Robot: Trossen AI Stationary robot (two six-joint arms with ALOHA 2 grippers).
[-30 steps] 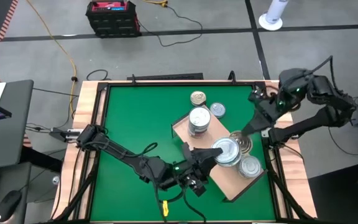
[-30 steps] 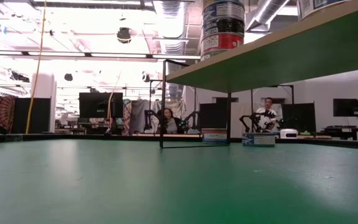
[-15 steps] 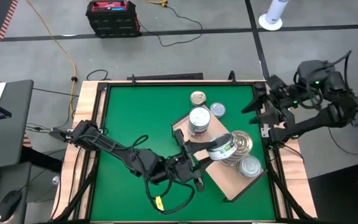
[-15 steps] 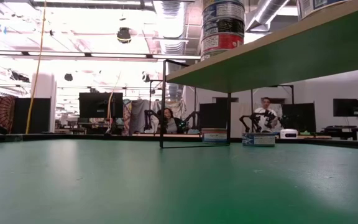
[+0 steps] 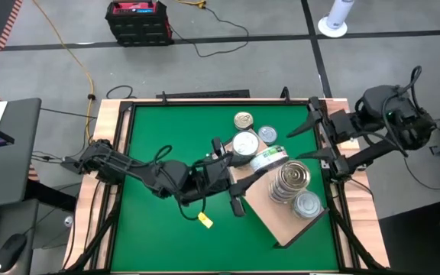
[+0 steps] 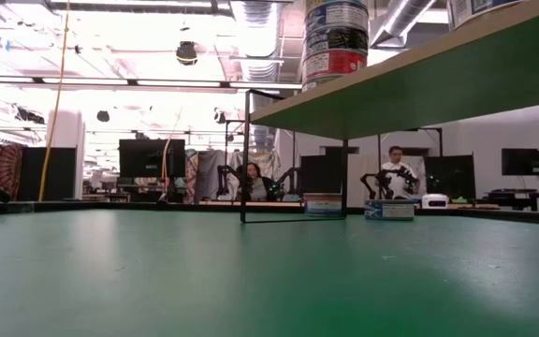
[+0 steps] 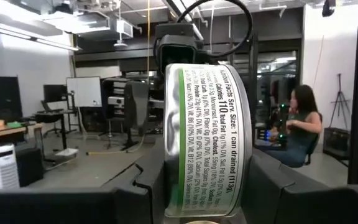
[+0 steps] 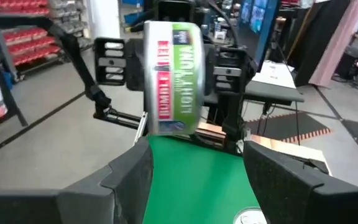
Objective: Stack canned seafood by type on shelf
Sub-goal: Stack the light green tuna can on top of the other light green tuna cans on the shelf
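Note:
My left gripper (image 5: 266, 162) is shut on a tin with a green and white label (image 5: 269, 158), held on edge above the light-wood shelf (image 5: 285, 221). The same tin (image 7: 207, 140) fills the left wrist view and shows in the right wrist view (image 8: 173, 78). On the shelf stand one stack of tins (image 5: 244, 145), a second stack (image 5: 289, 180) and a single tin (image 5: 308, 205). Two tins (image 5: 243, 120) (image 5: 266, 135) rest on the green mat. My right gripper (image 5: 302, 142) is open at the table's right edge, facing the held tin. My left gripper pinches the tin between its two fingers (image 8: 229, 74), one on each flat face, with the labelled rim (image 7: 207, 124) showing between them. The fingers reach in level from the table's left. The tin stands on edge and is lifted clear of the shelf and the stacks.
The shelf board lies askew on the right half of the green mat (image 5: 166, 137); the mat's left half is bare. In the low view a stack of tins (image 6: 335, 42) stands on the raised shelf (image 6: 419, 89). People sit in the room beyond the table.
My left gripper has lifted the top tin off the stack on the shelf's right part, carried it up and toward the far edge, and turned so the tin went from flat to on edge. My right gripper has risen a little, moved slightly toward the far edge and turned to face the held tin.

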